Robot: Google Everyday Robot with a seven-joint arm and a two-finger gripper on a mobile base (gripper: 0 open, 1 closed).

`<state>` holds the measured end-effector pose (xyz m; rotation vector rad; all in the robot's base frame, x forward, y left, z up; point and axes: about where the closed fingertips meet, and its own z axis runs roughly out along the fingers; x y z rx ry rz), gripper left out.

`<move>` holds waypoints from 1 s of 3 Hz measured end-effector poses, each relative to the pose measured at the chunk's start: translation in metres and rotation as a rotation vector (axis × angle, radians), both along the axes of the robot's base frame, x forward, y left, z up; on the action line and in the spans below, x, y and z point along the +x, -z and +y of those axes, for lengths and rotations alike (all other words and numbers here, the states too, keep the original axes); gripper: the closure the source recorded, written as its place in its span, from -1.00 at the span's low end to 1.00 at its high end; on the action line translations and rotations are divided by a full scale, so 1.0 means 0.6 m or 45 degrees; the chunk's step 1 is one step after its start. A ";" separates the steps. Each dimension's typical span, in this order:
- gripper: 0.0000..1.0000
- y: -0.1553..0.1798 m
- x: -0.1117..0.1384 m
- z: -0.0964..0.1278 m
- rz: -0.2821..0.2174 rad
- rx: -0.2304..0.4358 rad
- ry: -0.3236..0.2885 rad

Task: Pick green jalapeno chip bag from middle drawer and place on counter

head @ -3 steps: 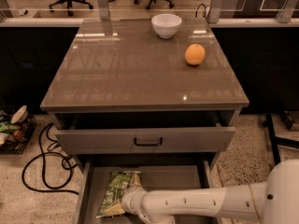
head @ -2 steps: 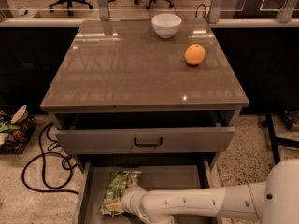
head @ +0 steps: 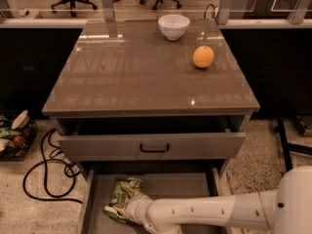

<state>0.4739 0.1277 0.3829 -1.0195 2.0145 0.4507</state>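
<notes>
Essentially, the gripper has been closing on the bag over the last second. The white arm [head: 204,212] reaches in from the lower right as before, and its gripper [head: 128,208] remains low in the wide grey metal middle drawer [head: 195,189], set against the small, crumpled, green-and-white foil jalapeno chip bag [head: 123,190]. The bag lies in the same spot on the left part of the drawer floor and has not been lifted. Judgement: the grasp is being settled, and the task is at an early stage, with lift and transfer both outstanding. Whether the gripper is clenched on the bag or released cannot be told, since its tip merges with the bag's lower right edge. The bag looks creased and slack, lying flat and slightly askew, upper end towards the drawer back, pale print showing. The large, glossy, grey-brown stone-like counter [head: 141,72] above carries a white bowl [head: 174,26] and an orange fruit [head: 203,56] towards its far right, leaving broad room for placement.
</notes>
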 end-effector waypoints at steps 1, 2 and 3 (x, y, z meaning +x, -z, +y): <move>0.79 0.000 0.000 0.001 0.000 0.001 -0.001; 1.00 -0.001 0.000 0.002 0.001 0.001 -0.002; 1.00 -0.001 0.000 0.002 0.001 0.001 -0.002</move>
